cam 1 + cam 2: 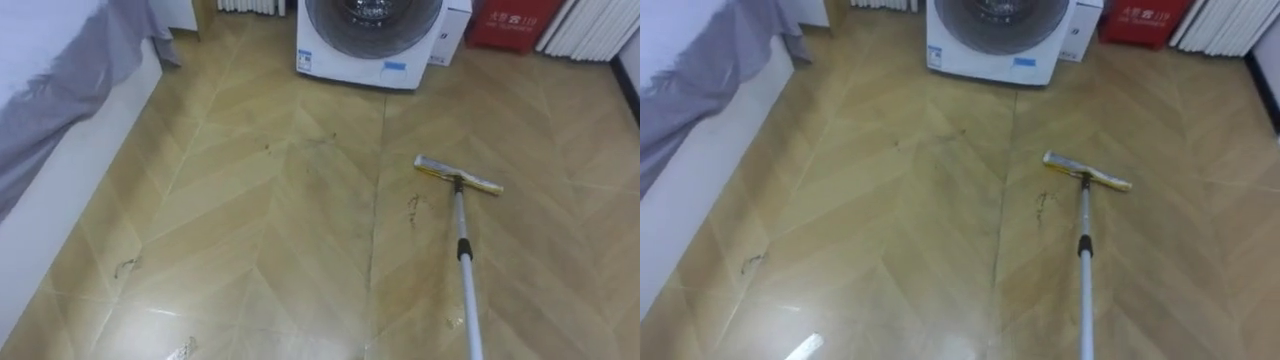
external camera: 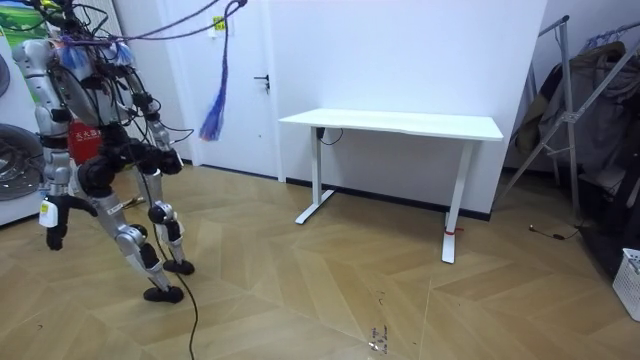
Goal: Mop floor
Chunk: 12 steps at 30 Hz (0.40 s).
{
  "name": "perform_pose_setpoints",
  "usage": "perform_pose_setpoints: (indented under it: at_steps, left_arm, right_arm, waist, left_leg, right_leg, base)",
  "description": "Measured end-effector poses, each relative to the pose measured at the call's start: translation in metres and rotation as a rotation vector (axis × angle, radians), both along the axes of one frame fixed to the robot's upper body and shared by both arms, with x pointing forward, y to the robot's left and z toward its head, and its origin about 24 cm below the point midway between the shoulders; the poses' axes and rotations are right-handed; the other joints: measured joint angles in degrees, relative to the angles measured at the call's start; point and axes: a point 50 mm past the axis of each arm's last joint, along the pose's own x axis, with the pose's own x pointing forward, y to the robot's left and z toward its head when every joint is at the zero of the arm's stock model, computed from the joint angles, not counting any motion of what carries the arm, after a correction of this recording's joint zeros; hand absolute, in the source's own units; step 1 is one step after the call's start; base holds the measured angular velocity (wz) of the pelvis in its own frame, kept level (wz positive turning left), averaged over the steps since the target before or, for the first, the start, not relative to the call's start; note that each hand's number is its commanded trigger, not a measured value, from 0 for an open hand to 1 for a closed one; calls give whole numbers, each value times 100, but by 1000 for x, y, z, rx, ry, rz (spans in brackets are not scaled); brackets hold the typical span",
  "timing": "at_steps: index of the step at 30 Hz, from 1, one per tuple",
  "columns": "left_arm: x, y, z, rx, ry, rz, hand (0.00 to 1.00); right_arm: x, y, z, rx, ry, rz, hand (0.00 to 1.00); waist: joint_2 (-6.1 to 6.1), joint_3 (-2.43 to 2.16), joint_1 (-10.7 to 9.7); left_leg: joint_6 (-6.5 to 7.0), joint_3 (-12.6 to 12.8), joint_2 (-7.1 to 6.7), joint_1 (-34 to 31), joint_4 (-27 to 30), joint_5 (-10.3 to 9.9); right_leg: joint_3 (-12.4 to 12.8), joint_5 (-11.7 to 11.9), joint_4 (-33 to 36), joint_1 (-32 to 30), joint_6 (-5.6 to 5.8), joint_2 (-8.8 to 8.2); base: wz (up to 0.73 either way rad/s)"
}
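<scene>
A mop lies on the wooden floor [image 1: 260,220]. Its flat yellow-and-grey head [image 1: 458,174] rests right of the middle, and its silver pole [image 1: 466,270] runs back towards me and off the lower edge. A dark scuff [image 1: 413,205] marks the floor just left of the pole, and another [image 1: 127,265] lies near the bed. In the room view I stand bent forward at the room view's left, facing the washing machine. My left hand [image 2: 52,235] hangs low in front of me. My right hand [image 2: 163,160] is drawn back by my hip.
A white washing machine [image 1: 370,40] stands straight ahead, with a red box [image 1: 512,25] and white panels [image 1: 590,30] to its right. A bed with a grey sheet [image 1: 60,90] borders the left. Behind me are a white table [image 2: 395,125] and a clothes rack [image 2: 590,90].
</scene>
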Motion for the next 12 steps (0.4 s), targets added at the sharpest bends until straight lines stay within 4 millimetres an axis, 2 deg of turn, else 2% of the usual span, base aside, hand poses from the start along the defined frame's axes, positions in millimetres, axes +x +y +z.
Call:
perform_pose_setpoints:
  at_steps: [5,9,12]
  left_arm:
    - [-2,-2,-1,-5,8,-6,0]
    - [-9,-2,-1,-17,31,2,0]
    - [-13,-2,-2,-29,50,10,0]
  right_arm:
    - [-5,1,0,18,3,-5,100]
    - [-12,-1,0,22,-1,-24,100]
    - [-14,-3,0,17,1,-30,100]
  waist:
    - [27,-9,16]
    - [77,-35,23]
    - [132,-50,24]
  left_leg:
    - [0,7,22,48,-73,0]
    - [-2,14,36,44,-73,-1]
    - [-64,18,69,46,-61,-36]
  right_leg:
    - [13,17,-5,23,-12,26]
    - [-77,17,8,-4,-13,16]
    - [-108,24,26,-23,-31,36]
  base:
    - [-1]
    - [7]
    - [1]
